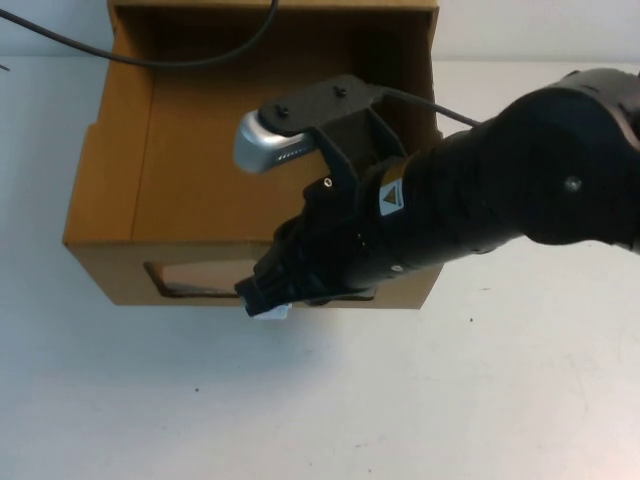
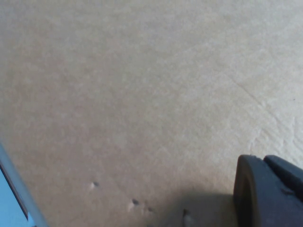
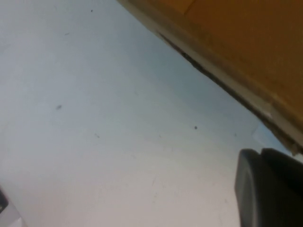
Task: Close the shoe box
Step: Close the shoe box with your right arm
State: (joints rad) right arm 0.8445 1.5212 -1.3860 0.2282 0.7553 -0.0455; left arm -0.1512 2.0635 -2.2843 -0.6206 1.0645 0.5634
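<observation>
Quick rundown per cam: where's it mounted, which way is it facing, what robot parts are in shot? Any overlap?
High view: raised on the robot's side, angled down at the shoe box on the white table; right arm reaches in, right gripper at the box's front wall.
Left wrist view: pressed close to plain cardboard; left gripper shows at the edge.
Right wrist view: looks down at the table past the top edge of the box's front wall; gripper tip visible.
Shared: high and right wrist views both show box and table.

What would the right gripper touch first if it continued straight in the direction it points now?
Probably the white table. The right gripper sits at the shoe box's front wall, angled down and to the robot's left, by the white pull tab. Depth is unclear. The left gripper faces bare cardboard.
</observation>
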